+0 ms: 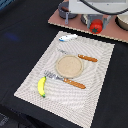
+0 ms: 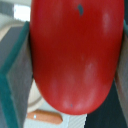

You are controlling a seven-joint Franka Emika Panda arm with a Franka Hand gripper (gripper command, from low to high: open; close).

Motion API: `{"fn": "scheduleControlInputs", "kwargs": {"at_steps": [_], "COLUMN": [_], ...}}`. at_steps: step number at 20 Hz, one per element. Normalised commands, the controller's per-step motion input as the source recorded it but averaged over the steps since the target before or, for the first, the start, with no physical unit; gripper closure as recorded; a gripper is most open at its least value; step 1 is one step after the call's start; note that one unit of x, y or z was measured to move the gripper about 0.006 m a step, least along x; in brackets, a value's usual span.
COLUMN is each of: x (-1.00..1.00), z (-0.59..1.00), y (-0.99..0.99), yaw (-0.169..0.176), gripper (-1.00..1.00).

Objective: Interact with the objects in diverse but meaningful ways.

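My gripper (image 1: 95, 21) is shut on the red round tomato (image 1: 96, 26) over the brown board (image 1: 60, 21) at the back of the exterior view. In the wrist view the tomato (image 2: 75, 55) fills the frame, squeezed between the grey fingers (image 2: 15, 70) of the gripper (image 2: 75, 62). Beneath it lies an orange utensil handle (image 2: 45, 117). A yellow banana (image 1: 42, 86) rests on the near corner of the placemat (image 1: 95, 95) towards the exterior view's left. A white-and-blue fish-like piece (image 1: 67, 37) lies at the mat's far edge. A grey pan (image 1: 65, 10) stands on the board behind.
On the striped placemat sit a round wooden plate (image 1: 69, 64), a knife with an orange handle (image 1: 82, 57) and a fork with an orange handle (image 1: 70, 82). A pale bowl (image 1: 122, 21) stands at the board's right in the exterior view. Black tabletop (image 1: 20, 45) surrounds the mat.
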Motion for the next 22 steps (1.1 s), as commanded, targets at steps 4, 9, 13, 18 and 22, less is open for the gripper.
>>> {"fn": "scheduleControlInputs", "kwargs": {"at_steps": [4,9,13,18,22], "x": [-0.13,-0.2,-0.26,-0.18,-0.06], "z": [0.01,0.0,0.0,0.11,0.16], "y": [0.97,0.93,0.88,0.79,0.7], "yaw": [0.024,0.028,0.03,0.014,0.007], "gripper": [1.0,1.0,1.0,1.0,1.0]}}
